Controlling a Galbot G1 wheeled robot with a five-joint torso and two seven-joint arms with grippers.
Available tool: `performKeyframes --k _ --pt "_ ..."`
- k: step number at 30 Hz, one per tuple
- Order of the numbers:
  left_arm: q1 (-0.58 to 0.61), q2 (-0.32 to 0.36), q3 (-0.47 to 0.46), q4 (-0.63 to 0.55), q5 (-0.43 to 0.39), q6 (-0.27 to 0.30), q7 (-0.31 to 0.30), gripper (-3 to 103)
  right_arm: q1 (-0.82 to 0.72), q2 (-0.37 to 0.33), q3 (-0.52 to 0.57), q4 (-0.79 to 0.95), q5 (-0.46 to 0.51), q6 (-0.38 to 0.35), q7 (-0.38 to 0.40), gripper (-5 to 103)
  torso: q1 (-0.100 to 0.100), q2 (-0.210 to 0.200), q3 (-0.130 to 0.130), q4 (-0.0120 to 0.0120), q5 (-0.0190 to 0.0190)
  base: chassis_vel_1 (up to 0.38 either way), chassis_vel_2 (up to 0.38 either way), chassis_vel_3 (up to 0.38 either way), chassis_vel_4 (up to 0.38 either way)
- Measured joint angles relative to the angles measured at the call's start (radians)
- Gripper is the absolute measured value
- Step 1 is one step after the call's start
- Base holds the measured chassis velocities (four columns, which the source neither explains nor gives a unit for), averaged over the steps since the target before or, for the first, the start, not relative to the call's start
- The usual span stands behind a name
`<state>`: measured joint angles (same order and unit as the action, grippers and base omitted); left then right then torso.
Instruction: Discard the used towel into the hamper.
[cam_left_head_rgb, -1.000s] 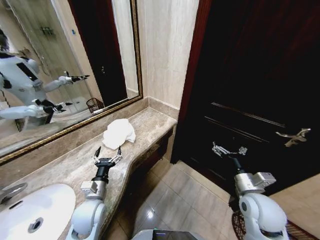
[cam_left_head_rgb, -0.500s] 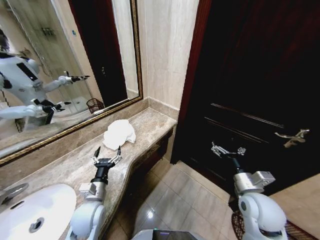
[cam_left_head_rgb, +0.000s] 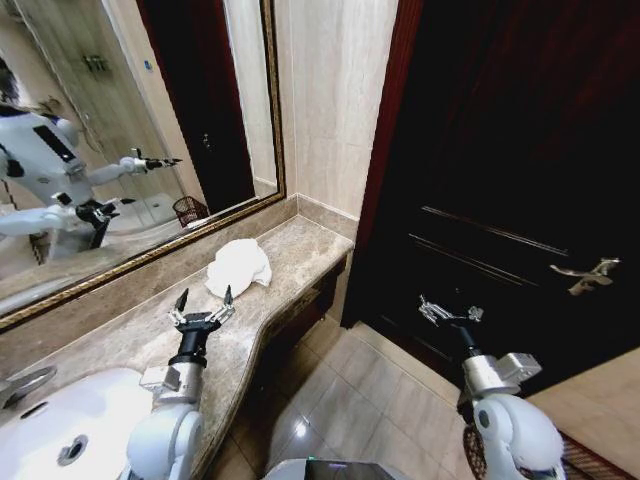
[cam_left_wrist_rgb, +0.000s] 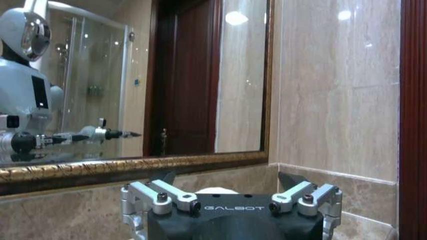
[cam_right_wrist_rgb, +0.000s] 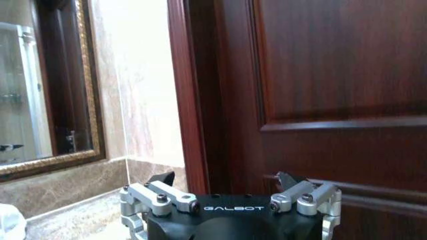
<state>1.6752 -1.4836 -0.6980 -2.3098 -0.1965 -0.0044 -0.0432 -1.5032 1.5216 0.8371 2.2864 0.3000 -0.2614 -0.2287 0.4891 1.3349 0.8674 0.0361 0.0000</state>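
A crumpled white towel (cam_left_head_rgb: 239, 267) is seen lying on the marble counter (cam_left_head_rgb: 300, 250), near the corner where the gold-framed mirror (cam_left_head_rgb: 130, 120) meets the tiled wall. The left gripper (cam_left_head_rgb: 201, 298) is held well above the counter, short of the towel and pointed toward it, with its fingers spread apart and nothing between them. In the left wrist view the same gripper (cam_left_wrist_rgb: 227, 181) is seen with both jaws splayed wide, and a small white patch of towel (cam_left_wrist_rgb: 215, 190) is visible just over the gripper body, in front of the mirror frame.

A white sink (cam_left_head_rgb: 60, 420) is set into the counter at the near left, beside the left arm.

The right gripper (cam_left_head_rgb: 446, 310) is held out over the tiled floor (cam_left_head_rgb: 370, 400), in front of the dark wooden door (cam_left_head_rgb: 500, 150) and well apart from the counter. Its fingers are parted and empty. In the right wrist view the gripper (cam_right_wrist_rgb: 227, 180) is seen facing the door panel, with the jaws wide; a bit of towel (cam_right_wrist_rgb: 9, 220) shows at the edge on the counter.

The hamper (cam_left_head_rgb: 189, 209) is seen as a small dark basket reflected in the mirror, above the towel. Openwork dark weave, possibly the hamper itself, is visible on the floor at the lower right corner of the head view, beside the right arm; it cannot be told for certain.
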Motion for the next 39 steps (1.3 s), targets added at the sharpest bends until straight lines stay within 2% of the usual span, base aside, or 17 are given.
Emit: performKeyframes --k 8,15,22,35,39 --pt "-0.005 -0.017 0.026 0.013 0.033 0.015 -0.005 100 0.04 -0.054 0.011 0.023 0.015 -0.05 0.006 100 0.0 -0.001 0.0 0.0001 0.0 -0.015 0.01 0.022 -0.01" --pt "-0.006 -0.014 0.016 0.018 0.031 0.016 -0.006 100 0.064 -0.079 0.015 0.026 0.021 -0.077 0.008 100 -0.001 -0.002 -0.001 -0.0001 0.0 -0.011 0.008 0.017 -0.015" --pt "-0.009 0.019 0.002 0.019 0.007 0.036 -0.006 100 0.082 -0.125 0.001 0.033 0.024 -0.108 0.047 100 -0.001 -0.002 -0.001 0.0 -0.0001 -0.046 0.05 0.059 -0.053" --pt "-0.014 0.079 -0.005 0.041 -0.059 0.052 0.006 100 0.099 -0.161 -0.029 0.04 0.008 -0.128 0.107 100 -0.001 -0.003 -0.001 0.0 -0.0002 -0.041 0.04 0.039 -0.044" --pt "-0.033 0.114 -0.006 0.052 -0.096 0.118 -0.02 100 0.118 -0.195 -0.035 0.017 0.025 -0.131 0.153 100 -0.001 -0.003 -0.001 0.0001 0.0 0.0 0.0 0.0 0.0"
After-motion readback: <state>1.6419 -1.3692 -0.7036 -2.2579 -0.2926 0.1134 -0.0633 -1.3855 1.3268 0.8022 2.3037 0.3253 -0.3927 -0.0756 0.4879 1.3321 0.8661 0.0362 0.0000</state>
